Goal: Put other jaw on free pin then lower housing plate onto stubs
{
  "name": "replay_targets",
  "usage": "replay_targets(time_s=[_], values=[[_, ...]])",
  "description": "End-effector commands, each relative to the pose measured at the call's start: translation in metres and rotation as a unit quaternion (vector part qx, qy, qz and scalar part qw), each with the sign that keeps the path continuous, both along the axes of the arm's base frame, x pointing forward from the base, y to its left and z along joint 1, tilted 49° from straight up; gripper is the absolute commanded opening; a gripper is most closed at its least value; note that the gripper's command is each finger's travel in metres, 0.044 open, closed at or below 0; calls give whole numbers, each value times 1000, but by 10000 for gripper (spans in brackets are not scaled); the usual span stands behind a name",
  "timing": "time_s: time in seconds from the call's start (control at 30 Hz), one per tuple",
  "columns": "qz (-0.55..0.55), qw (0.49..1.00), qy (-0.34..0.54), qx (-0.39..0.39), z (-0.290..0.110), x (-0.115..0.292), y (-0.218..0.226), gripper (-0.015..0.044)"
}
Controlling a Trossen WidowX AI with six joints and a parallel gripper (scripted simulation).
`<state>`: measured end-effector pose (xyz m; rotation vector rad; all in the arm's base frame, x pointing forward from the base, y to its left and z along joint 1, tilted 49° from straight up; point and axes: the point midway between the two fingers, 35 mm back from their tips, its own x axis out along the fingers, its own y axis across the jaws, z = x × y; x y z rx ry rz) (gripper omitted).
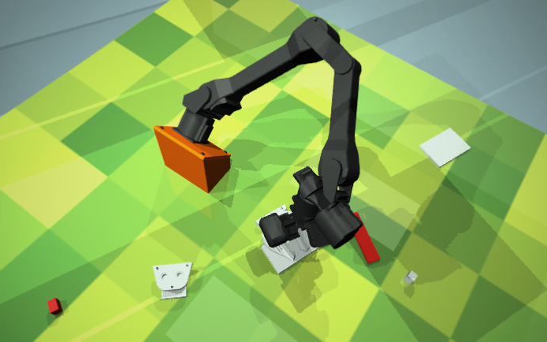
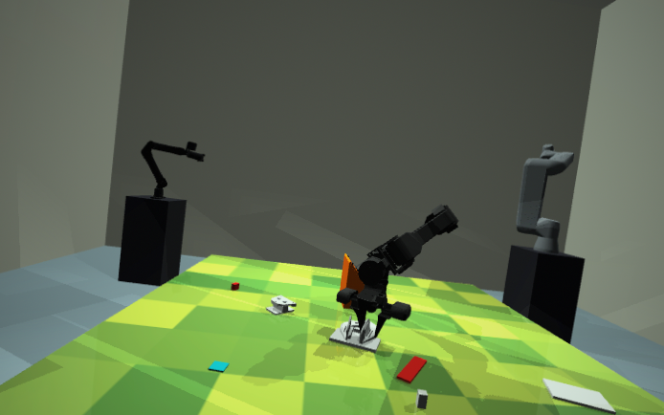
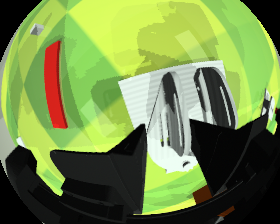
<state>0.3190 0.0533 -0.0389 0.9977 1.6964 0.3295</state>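
A white ribbed base (image 1: 277, 264) (image 2: 347, 340) (image 3: 135, 92) lies flat under my arm. Two white upright jaws stand over it side by side. My gripper (image 2: 369, 334) (image 3: 164, 125) is low over the base and shut on the nearer jaw (image 2: 366, 332) (image 3: 177, 112), one finger on each side. The other jaw (image 2: 348, 328) (image 3: 224, 95) stands beside it, outside the fingers. The pins, the gear teeth and how they meet are hidden. The white housing plate (image 1: 172, 280) (image 2: 281, 299), with two round holes, is apart from the base, on a small ribbed foot.
A red bar (image 1: 366, 243) (image 2: 411, 369) (image 3: 53, 87) lies close beside the base. A small grey block (image 1: 411, 277) (image 2: 421, 399), a white slab (image 1: 444, 146) (image 2: 580, 394), a red cube (image 1: 53, 306) (image 2: 234, 286) and a cyan tile (image 2: 218, 366) lie farther off. The orange arm mount (image 1: 187, 163) stands behind.
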Motion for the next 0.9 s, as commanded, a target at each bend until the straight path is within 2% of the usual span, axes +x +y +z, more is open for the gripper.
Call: replay_targets(time_s=[0.0,0.87], values=[[1,1000,-2,1,0,0,1,134],[1,1000,-2,2,-3,0,4,134]])
